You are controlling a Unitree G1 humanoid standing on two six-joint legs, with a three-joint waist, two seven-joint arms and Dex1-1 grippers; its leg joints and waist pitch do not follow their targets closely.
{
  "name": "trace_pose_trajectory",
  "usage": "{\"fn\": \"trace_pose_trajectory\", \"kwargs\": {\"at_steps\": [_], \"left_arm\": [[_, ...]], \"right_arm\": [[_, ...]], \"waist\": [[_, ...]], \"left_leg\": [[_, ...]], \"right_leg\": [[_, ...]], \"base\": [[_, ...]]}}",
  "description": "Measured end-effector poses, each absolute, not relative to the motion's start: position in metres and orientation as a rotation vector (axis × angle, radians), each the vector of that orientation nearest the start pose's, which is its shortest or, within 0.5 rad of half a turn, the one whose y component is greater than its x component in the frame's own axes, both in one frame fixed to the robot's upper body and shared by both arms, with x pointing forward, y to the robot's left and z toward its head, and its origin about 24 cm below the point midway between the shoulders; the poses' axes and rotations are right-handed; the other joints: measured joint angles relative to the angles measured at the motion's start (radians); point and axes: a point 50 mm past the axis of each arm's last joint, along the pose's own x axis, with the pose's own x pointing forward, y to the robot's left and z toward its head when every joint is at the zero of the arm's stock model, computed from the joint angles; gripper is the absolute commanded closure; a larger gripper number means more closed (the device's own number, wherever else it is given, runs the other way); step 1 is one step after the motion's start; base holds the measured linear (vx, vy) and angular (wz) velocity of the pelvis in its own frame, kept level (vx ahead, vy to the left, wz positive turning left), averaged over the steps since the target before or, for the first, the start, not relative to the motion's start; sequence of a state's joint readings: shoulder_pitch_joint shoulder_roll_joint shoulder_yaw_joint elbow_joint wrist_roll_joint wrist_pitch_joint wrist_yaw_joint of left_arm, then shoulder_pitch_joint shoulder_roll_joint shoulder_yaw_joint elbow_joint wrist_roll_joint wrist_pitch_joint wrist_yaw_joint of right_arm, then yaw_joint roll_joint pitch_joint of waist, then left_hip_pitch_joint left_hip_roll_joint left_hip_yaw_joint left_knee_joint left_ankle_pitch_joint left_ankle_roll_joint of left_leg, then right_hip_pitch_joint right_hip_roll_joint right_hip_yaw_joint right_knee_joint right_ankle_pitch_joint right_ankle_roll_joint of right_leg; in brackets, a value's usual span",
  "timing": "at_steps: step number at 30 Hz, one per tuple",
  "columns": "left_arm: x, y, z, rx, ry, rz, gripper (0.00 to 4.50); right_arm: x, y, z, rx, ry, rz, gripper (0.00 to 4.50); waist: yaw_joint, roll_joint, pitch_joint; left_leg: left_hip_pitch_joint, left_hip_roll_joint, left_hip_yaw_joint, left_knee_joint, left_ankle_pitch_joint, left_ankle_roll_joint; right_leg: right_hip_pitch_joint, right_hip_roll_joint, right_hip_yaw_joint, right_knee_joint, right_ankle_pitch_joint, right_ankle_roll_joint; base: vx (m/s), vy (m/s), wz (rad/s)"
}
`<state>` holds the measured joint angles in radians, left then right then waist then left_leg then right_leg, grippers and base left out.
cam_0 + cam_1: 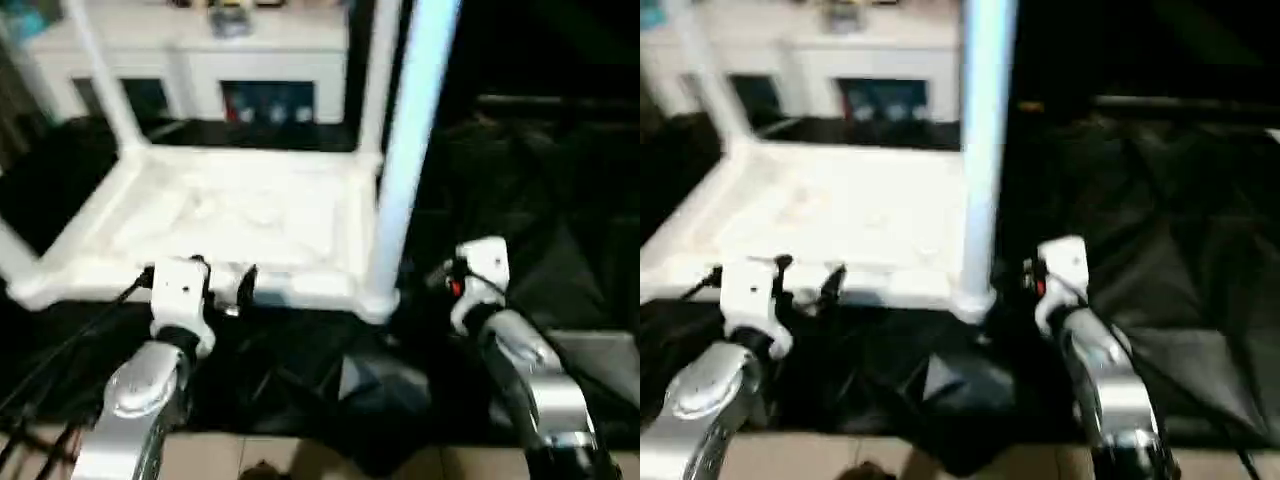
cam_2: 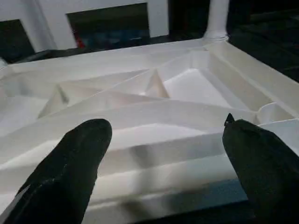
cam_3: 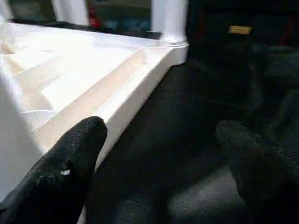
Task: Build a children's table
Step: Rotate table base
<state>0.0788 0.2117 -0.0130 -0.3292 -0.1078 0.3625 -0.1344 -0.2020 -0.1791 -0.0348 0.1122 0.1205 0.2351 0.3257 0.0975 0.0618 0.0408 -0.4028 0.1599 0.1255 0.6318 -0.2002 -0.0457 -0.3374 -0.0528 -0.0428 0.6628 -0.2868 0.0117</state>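
A: Lying upside down on the black cloth (image 1: 560,250), the white tabletop (image 1: 240,215) shows its ribbed underside; dark cloth to its right lies bare.

B: And the legs?

A: Legs stand upright in its corner sockets, the near right leg (image 1: 405,150) tallest.

B: The grippers?

A: The left gripper (image 2: 163,158) hovers wide open at the tabletop's near edge. The right gripper (image 3: 159,163), equally open and holding nothing, sits just beside the near right corner.

A white cabinet (image 1: 200,60) with dark glass doors runs across the upper left, black cloth (image 1: 520,200) covers the right side, and tan floor (image 1: 300,455) edges the bottom.
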Motion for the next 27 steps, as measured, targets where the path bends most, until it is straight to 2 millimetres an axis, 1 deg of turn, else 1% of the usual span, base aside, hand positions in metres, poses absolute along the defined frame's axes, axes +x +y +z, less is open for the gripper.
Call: {"fn": "trace_pose_trajectory", "kwargs": {"at_steps": [2,4,5,6,7,9,10,13,15,18,20,22,25,27], "left_arm": [[0.235,0.176,0.068,0.112,0.129,-0.136,0.07],[0.234,0.183,0.067,0.133,0.139,-0.096,0.07],[0.232,0.188,0.065,0.134,0.150,-0.067,0.07],[0.229,0.195,0.063,0.140,0.171,-0.024,0.07],[0.227,0.201,0.060,0.147,0.192,0.009,0.07],[0.220,0.211,0.055,0.156,0.230,0.067,0.07],[0.219,0.213,0.054,0.156,0.238,0.076,0.07],[0.219,0.213,0.054,0.145,0.241,0.072,0.07],[0.219,0.212,0.054,0.132,0.243,0.060,0.07],[0.219,0.208,0.052,0.114,0.246,0.040,0.07],[0.219,0.207,0.052,0.111,0.249,0.035,0.07],[0.216,0.211,0.050,0.122,0.263,0.067,0.07],[0.212,0.219,0.048,0.139,0.282,0.112,0.07],[0.208,0.224,0.047,0.140,0.292,0.131,0.07]], "right_arm": [[0.296,-0.166,0.053,-0.044,0.150,0.327,0.17],[0.298,-0.162,0.055,-0.055,0.143,0.375,0.17],[0.296,-0.158,0.056,-0.065,0.140,0.440,0.17],[0.291,-0.150,0.058,-0.076,0.130,0.539,0.17],[0.286,-0.146,0.059,-0.075,0.124,0.604,0.17],[0.274,-0.135,0.060,-0.067,0.115,0.767,0.17],[0.270,-0.130,0.061,-0.056,0.112,0.820,0.17],[0.261,-0.112,0.063,-0.026,0.096,0.979,0.17],[0.256,-0.106,0.066,-0.028,0.089,1.054,0.17],[0.250,-0.101,0.068,-0.007,0.081,1.139,0.17],[0.248,-0.099,0.069,-0.003,0.074,1.159,0.17],[0.262,-0.101,0.068,-0.042,0.076,1.078,0.17],[0.284,-0.116,0.063,-0.105,0.107,0.908,0.17],[0.298,-0.131,0.063,-0.119,0.124,0.793,0.17]], "waist": [[-0.012,0.000,0.000],[-0.014,-0.001,0.000],[-0.015,-0.001,0.000],[-0.013,-0.004,0.000],[-0.011,-0.007,-0.001],[-0.009,-0.012,0.000],[-0.007,-0.014,0.000],[-0.003,-0.022,-0.001],[0.005,-0.028,-0.002],[0.015,-0.033,-0.003],[0.016,-0.036,-0.003],[0.012,-0.039,-0.002],[0.009,-0.046,-0.002],[0.008,-0.051,0.000]], "left_leg": [[0.000,0.000,0.004,0.000,0.002,0.003],[0.000,0.000,0.007,-0.001,0.003,0.004],[0.000,0.001,0.009,-0.002,0.003,0.005],[0.000,0.001,0.013,-0.006,0.004,0.006],[0.000,0.002,0.015,-0.008,0.007,0.010],[-0.001,0.004,0.018,-0.010,0.009,0.010],[-0.001,0.005,0.018,-0.010,0.009,0.010],[-0.002,0.005,0.019,-0.011,0.009,0.010],[-0.002,0.005,0.020,-0.011,0.009,0.010],[-0.001,0.005,0.020,-0.011,0.009,0.010],[-0.001,0.005,0.021,-0.011,0.009,0.010],[0.000,0.005,0.022,-0.011,0.009,0.010],[0.001,0.006,0.023,-0.012,0.010,0.008],[0.001,0.007,0.024,-0.013,0.010,0.008]], "right_leg": [[-0.002,-0.003,0.000,0.000,0.002,0.002],[-0.004,-0.004,0.001,-0.001,0.002,0.002],[-0.005,-0.004,0.002,-0.001,0.002,0.002],[-0.007,-0.004,0.004,-0.001,0.002,0.002],[-0.008,-0.004,0.003,-0.003,0.002,0.002],[-0.009,-0.004,0.002,-0.006,0.002,0.002],[-0.009,-0.004,0.002,-0.007,0.002,0.002],[-0.009,-0.004,0.003,-0.009,0.003,0.003],[-0.008,-0.004,0.002,-0.012,0.005,0.003],[-0.006,-0.004,0.003,-0.015,0.008,0.004],[-0.007,-0.004,0.003,-0.016,0.010,0.004],[-0.008,-0.005,0.004,-0.016,0.014,0.004],[-0.009,-0.005,0.003,-0.016,0.018,0.003],[-0.010,-0.005,0.003,-0.016,0.020,0.003]], "base": [[0.000,0.000,0.00],[0.000,0.000,0.00],[0.000,0.000,0.00],[0.000,0.000,0.00],[0.000,0.000,0.00],[0.000,0.000,0.00],[0.000,0.000,0.00],[0.000,0.000,0.00],[0.000,0.000,0.00],[0.000,0.000,0.00],[0.000,0.000,0.00],[0.000,0.000,0.00],[0.000,0.000,0.00],[0.000,0.000,0.00]]}}
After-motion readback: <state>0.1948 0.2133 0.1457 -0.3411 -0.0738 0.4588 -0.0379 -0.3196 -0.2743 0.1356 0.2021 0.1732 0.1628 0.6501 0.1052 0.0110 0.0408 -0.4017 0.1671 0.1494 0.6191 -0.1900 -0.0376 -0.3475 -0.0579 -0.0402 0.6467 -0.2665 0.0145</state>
